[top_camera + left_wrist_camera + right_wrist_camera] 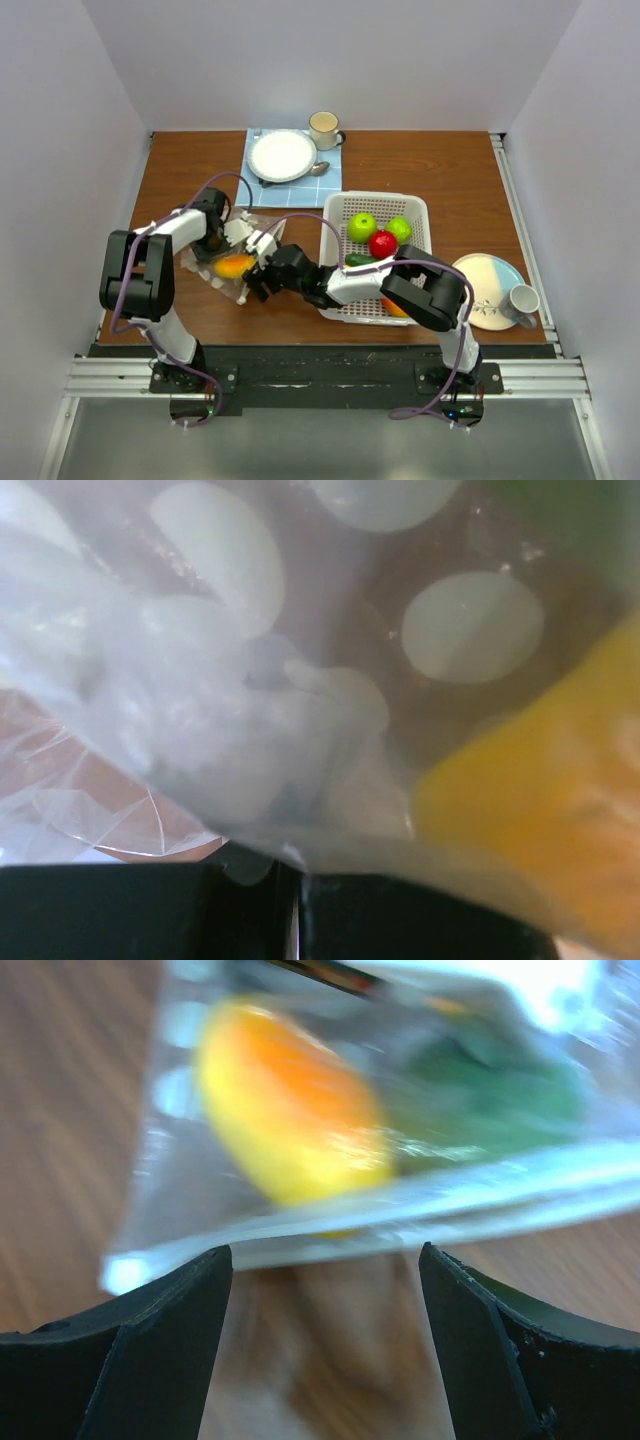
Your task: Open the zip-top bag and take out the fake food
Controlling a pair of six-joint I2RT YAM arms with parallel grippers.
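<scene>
While the left gripper (224,242) seems closed on the zip-top bag (212,272), left of the basket (421,212), the right gripper (325,1260) stands open. The bag's edge runs crosswise just ahead, fake food (290,1110) inside.

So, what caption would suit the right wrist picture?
Open right claw faces the zip-top bag holding a yellow-orange fake fruit.
</scene>
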